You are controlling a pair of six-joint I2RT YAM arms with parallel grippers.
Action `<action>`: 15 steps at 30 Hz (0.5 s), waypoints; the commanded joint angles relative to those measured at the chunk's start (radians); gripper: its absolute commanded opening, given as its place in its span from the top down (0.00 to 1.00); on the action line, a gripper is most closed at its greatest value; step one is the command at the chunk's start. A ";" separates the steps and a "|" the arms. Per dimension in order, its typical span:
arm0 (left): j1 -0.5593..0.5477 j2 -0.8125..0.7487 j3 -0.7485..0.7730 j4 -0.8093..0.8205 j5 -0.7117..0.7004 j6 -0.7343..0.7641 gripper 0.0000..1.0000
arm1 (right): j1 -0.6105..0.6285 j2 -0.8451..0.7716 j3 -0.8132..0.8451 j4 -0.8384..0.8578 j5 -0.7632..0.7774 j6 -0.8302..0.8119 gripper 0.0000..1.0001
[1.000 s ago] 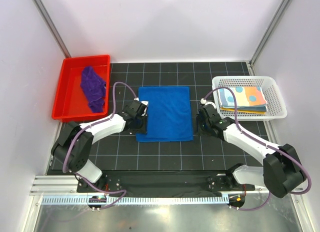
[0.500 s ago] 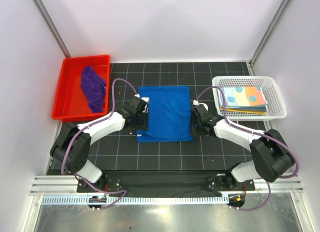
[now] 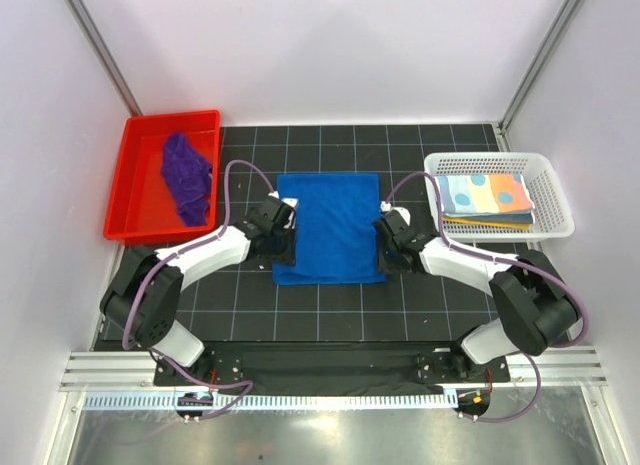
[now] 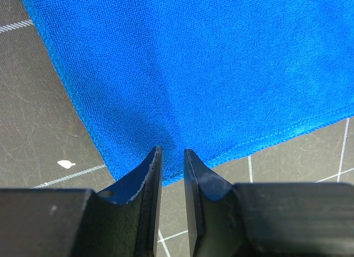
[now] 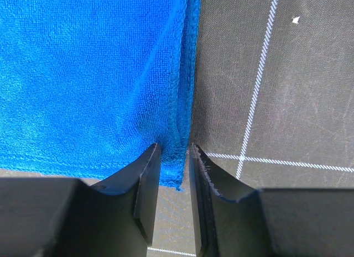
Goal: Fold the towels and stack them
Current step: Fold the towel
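From above, we see a black gridded mat [image 3: 320,305] with one red tray [image 3: 125,185] at its far left and one white basket [image 3: 555,228] at its far right, both well clear of the two arms. Nothing blocks either arm. One crumpled purple towel [image 3: 186,177] lies in the tray. A folded patterned towel [image 3: 485,195], pale with blue and orange spots, tops a stack in the basket, and we cannot count the layers below it. One blue towel [image 3: 330,228] lies flat and rectangular in the middle of the mat, between the left gripper [image 3: 283,243] at its left edge and the right gripper [image 3: 383,243] at its right edge. In the left wrist view, the left gripper [image 4: 172,157] is slightly open over the blue towel [image 4: 210,63] at its stitched hem, and a faint crease runs up from the fingertips. In the right wrist view, the right gripper [image 5: 175,152] is open at the doubled side hem of the blue towel [image 5: 83,74], near its corner, with bare mat [image 5: 298,91] beside it.
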 commanded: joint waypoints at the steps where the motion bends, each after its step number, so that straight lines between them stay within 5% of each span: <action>1: -0.005 -0.025 -0.008 0.011 0.015 0.011 0.75 | 0.005 0.001 0.030 0.036 0.030 0.015 0.67; 15: -0.005 -0.032 -0.038 0.022 0.007 0.009 0.75 | 0.011 -0.060 0.027 0.001 0.030 0.012 0.92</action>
